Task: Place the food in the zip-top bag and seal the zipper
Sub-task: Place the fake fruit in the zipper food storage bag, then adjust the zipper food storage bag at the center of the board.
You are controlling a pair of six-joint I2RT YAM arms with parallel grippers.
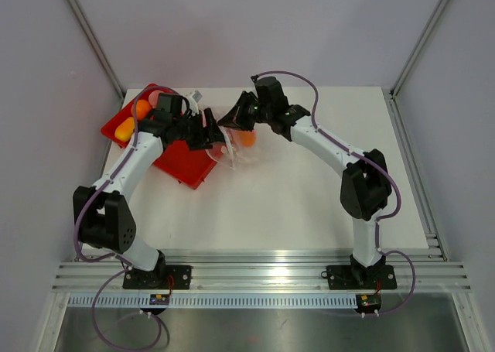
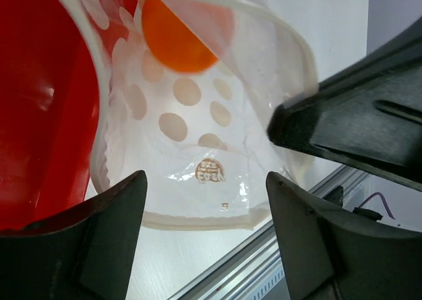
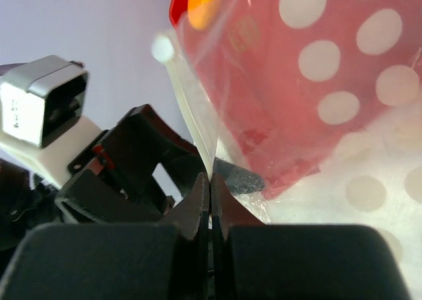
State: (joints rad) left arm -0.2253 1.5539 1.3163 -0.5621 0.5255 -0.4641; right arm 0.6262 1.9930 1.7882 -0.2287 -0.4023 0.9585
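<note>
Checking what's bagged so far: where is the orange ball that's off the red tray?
The orange ball lies inside the zip-top bag, far-centre in the top view, just right of the red tray and beside the right gripper.

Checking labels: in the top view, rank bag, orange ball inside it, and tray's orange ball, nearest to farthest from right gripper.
1. zip-top bag: pinched by right gripper.
2. bagged orange ball: close beside it.
3. loose orange ball: far left, in red tray.
</note>
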